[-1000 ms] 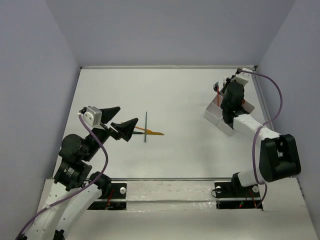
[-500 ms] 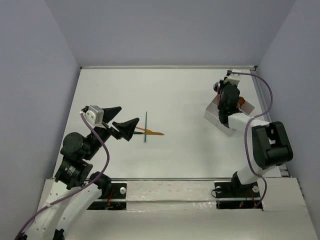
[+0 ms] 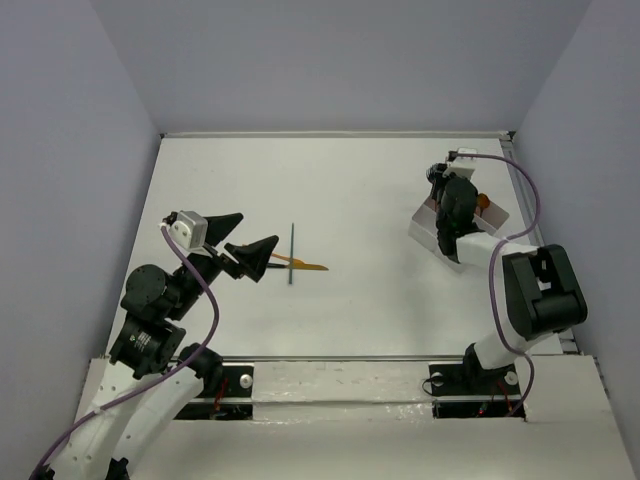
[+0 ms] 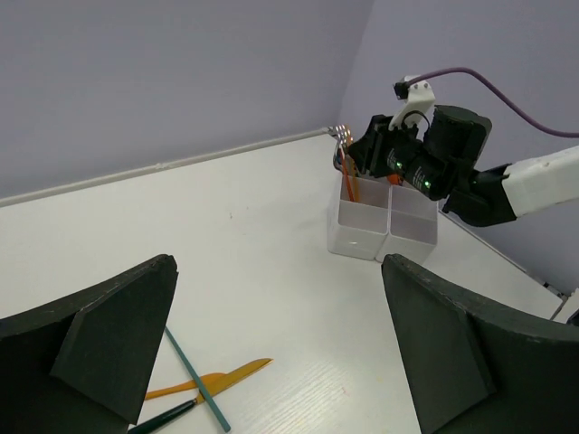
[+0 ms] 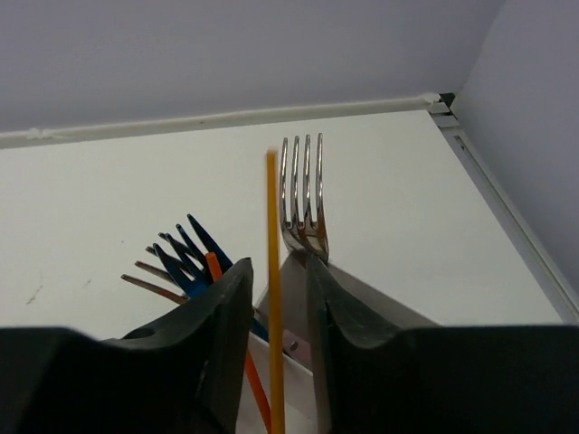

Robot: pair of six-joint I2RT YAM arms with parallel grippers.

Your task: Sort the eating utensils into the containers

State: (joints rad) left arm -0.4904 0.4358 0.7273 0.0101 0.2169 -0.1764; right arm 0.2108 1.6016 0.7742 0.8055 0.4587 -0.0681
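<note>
The white divided box (image 3: 437, 233) stands at the far right; it also shows in the left wrist view (image 4: 380, 226). My right gripper (image 3: 447, 196) hangs over it, jaws slightly apart. A thin orange stick (image 5: 272, 298) stands upright between the jaws (image 5: 276, 267), touching neither finger. A silver fork (image 5: 303, 194), blue forks (image 5: 185, 249) and another orange stick (image 5: 256, 389) stand in the box. My left gripper (image 3: 240, 237) is wide open and empty (image 4: 279, 271), just left of a yellow knife (image 4: 231, 373), a teal stick (image 4: 194, 378) and an orange piece (image 4: 167, 391).
A dark green handle (image 4: 163, 418) joins the knife's left end. The knife (image 3: 305, 265) and green stick (image 3: 291, 252) lie crossed at mid-table. The back wall and right wall run close to the box.
My right gripper has moved a little to the left over the box and its arm has folded in. The left arm and the utensils on the table have hardly moved.
</note>
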